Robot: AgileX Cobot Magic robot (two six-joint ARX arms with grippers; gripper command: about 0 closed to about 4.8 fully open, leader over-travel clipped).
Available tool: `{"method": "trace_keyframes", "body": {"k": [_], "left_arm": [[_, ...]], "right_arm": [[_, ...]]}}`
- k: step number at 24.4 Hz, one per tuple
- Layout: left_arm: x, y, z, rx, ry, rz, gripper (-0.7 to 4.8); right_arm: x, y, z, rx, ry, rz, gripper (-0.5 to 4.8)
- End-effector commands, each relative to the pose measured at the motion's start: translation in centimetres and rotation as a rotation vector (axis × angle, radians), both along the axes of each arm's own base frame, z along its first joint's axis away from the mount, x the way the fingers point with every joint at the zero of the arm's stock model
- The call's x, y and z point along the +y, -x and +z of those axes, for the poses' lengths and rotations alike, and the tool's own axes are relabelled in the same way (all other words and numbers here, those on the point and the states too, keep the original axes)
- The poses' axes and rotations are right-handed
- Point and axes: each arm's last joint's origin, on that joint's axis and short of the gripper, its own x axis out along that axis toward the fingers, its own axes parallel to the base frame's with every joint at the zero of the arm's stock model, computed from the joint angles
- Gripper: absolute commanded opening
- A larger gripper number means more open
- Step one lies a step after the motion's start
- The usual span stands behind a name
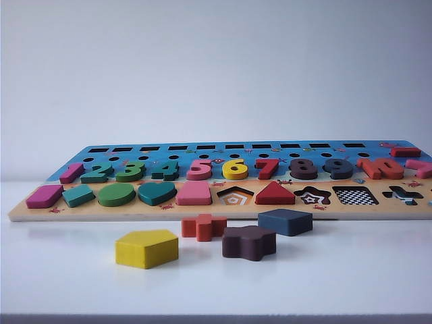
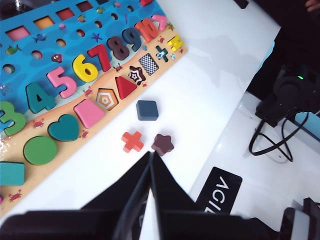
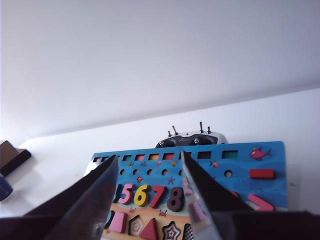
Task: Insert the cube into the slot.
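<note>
The cube [image 1: 285, 221] is a flat navy-blue block lying on the white table just in front of the puzzle board [image 1: 223, 210]. The slot [image 1: 355, 196] is the square checkered cut-out in the board's front row, to the right of the cube. In the left wrist view the cube [image 2: 147, 110] lies near the slot [image 2: 148, 64]. My left gripper [image 2: 150, 154] is shut and empty, hovering short of the cube between the cross and star blocks. My right gripper [image 3: 149, 156] is open and empty, raised and facing the board's far rows. Neither gripper shows in the exterior view.
Loose on the table lie a yellow pentagon block [image 1: 146, 248], an orange cross block [image 1: 203, 227] and a dark brown star block [image 1: 249, 242]. Star [image 1: 312, 196] and cross [image 1: 403, 195] cut-outs flank the slot. Black cables and equipment [image 2: 287, 100] lie off the table's side.
</note>
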Motion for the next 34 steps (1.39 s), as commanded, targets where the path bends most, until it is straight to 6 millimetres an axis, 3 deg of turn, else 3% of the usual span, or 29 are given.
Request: {"method": "trace_keyframes", "body": {"k": [1,11,18,22,25,34], "left_arm": [[-0.1,-0.4,0.0,-0.008,-0.018,0.018,0.09],[0.2,-1.1,-0.4,0.023,-0.046,0.063,0.09],[0.6,-1.4,-0.7,0.041,-0.06,0.098,0.1],[0.7,-1.6,-0.7,0.045,-0.062,0.108,0.1],[0.7,-1.6,-0.7,0.046,-0.062,0.108,0.1],[0.7,-1.6,-0.7,0.044,-0.061,0.107,0.09]], "right_arm": [[0.2,0.0,1.1,0.051,0.002,0.084,2.39],[0.4,-3.1,2.6,0.269,0.016,0.271,2.39],[1.1,-6.1,4.4,0.35,0.159,0.378,2.4],[3.3,-9.2,5.3,0.442,0.293,0.432,2.4],[4.8,-10.4,5.0,0.491,0.35,0.456,2.39],[9.7,-12.5,2.2,0.671,0.478,0.488,2.37]]}}
